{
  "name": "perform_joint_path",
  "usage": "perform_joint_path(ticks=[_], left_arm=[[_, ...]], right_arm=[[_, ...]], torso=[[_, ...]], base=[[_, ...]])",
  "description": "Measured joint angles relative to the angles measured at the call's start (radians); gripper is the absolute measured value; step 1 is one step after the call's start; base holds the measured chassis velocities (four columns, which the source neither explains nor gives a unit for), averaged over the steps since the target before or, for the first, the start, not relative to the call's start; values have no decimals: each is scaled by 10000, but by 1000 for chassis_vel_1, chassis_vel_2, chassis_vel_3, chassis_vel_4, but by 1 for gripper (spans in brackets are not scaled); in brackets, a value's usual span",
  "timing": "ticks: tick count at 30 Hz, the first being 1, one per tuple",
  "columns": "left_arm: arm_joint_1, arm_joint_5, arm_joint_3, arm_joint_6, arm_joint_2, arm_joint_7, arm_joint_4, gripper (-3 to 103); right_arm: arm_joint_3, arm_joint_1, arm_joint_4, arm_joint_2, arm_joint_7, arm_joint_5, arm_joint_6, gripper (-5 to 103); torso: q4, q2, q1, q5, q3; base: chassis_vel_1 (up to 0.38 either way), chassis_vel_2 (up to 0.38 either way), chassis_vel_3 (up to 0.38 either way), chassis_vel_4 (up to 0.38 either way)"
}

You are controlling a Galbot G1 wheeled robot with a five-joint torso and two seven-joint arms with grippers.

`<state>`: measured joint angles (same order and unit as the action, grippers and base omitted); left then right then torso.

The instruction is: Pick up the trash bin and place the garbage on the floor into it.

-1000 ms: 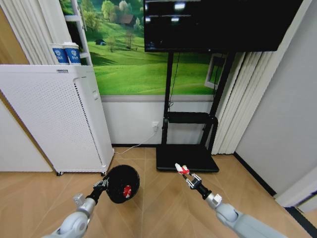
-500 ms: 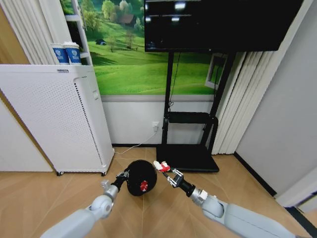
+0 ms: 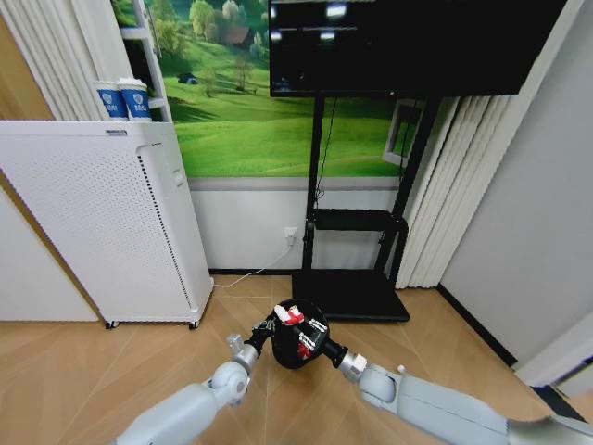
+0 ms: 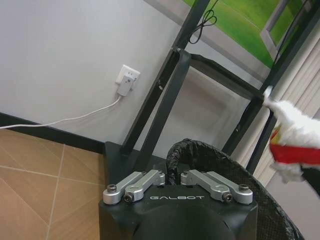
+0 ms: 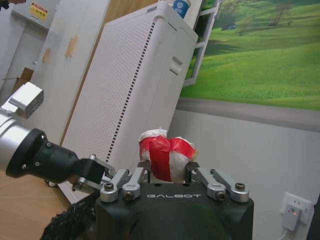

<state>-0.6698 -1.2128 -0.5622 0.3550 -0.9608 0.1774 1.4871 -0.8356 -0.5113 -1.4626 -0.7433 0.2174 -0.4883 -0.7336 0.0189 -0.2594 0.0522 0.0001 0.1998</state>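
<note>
My left gripper is shut on the rim of the black mesh trash bin and holds it off the parquet floor, its mouth tipped toward me. Over that mouth my right gripper is shut on a crumpled red-and-white piece of garbage. Another red-and-white piece lies inside the bin. In the right wrist view the left gripper and the bin's black lining show at the left and lower left of the wrapper.
A tall white perforated appliance stands at the left, with blue-and-white cups on top of it. The black TV stand's base lies just beyond the bin. A wall socket with a white cable is on the wall.
Both arms have come together at the centre. The left gripper carried the bin rightward and forward; the right gripper brought the wrapper leftward until it hangs over the bin's mouth.
</note>
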Motion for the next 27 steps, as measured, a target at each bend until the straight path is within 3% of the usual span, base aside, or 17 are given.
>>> perform_joint_path(ticks=[5, 11, 15, 17, 23, 25, 26, 27], left_arm=[[-45, 1, 87, 6, 103, -132, 70, 8], [-125, -30, 416, 11, 223, -185, 69, 8], [-150, -41, 490, 11, 308, -191, 77, 8], [-155, -49, 508, 11, 321, -185, 103, 8], [-325, -33, 798, 40, 458, -11, 397, 8], [-1204, 187, 1771, 73, 976, 41, 746, 8], [-2171, 415, 2684, 124, 1510, -78, 956, 8], [-2171, 415, 2684, 124, 1510, -78, 956, 8]], right_arm=[[139, -274, 40, -29, 272, 54, 72, 47], [356, -469, 38, -38, 462, 127, 99, 75], [421, -515, -18, 29, 468, 160, 105, 80], [433, -549, -78, 52, 490, 166, 116, 95], [966, -970, -122, -22, 886, 108, 213, 100], [2108, -1675, 317, -99, 899, -87, 156, 100], [2952, -2329, 645, -81, 688, -107, -6, 100], [2952, -2329, 645, -81, 688, -107, -6, 100]], torso=[[2, -1, -1, 0, 0], [1, -1, -1, -1, 0], [0, 0, -1, -1, 0], [0, 0, -1, -2, 0], [6, -1, -1, -4, 0], [2, -2, -1, -2, 0], [-4, -2, -1, -3, 0], [-4, -2, -1, -3, 0]], base=[[0, 0, 0, 0], [0, 0, 0, 0], [0, 0, 0, 0], [0, 0, 0, 0], [0, 0, 0, 0], [0, 0, 0, 0], [0, 0, 0, 0], [0, 0, 0, 0]])
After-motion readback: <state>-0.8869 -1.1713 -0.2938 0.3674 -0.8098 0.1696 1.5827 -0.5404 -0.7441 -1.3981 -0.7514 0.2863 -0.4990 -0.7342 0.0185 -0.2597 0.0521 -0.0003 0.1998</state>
